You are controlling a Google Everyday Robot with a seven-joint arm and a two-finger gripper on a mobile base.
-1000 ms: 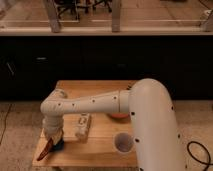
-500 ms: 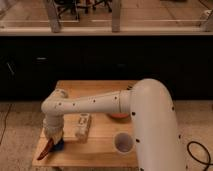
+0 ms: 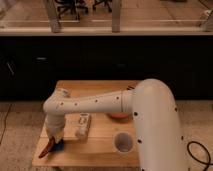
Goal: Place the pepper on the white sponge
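Gripper (image 3: pixel 54 141) low over pepper (image 3: pixel 47 149), left of white sponge (image 3: pixel 83 125).

On the surface (image 3: pixel 95 150), the gripper (image 3: pixel 55 138) is at the front left corner, over the pepper (image 3: pixel 47 148). The sponge (image 3: pixel 83 125) lies just right of it; the cup (image 3: pixel 122 142) stands further right.

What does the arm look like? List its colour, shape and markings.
The arm is glossy white, thick and rounded, with bulbous segments narrowing toward the wrist. A row of small dark dots runs along the forearm. The pincer at its tip, low over the left front of the wooden table, looks darker than the shell. A black cable lies on the floor nearby.
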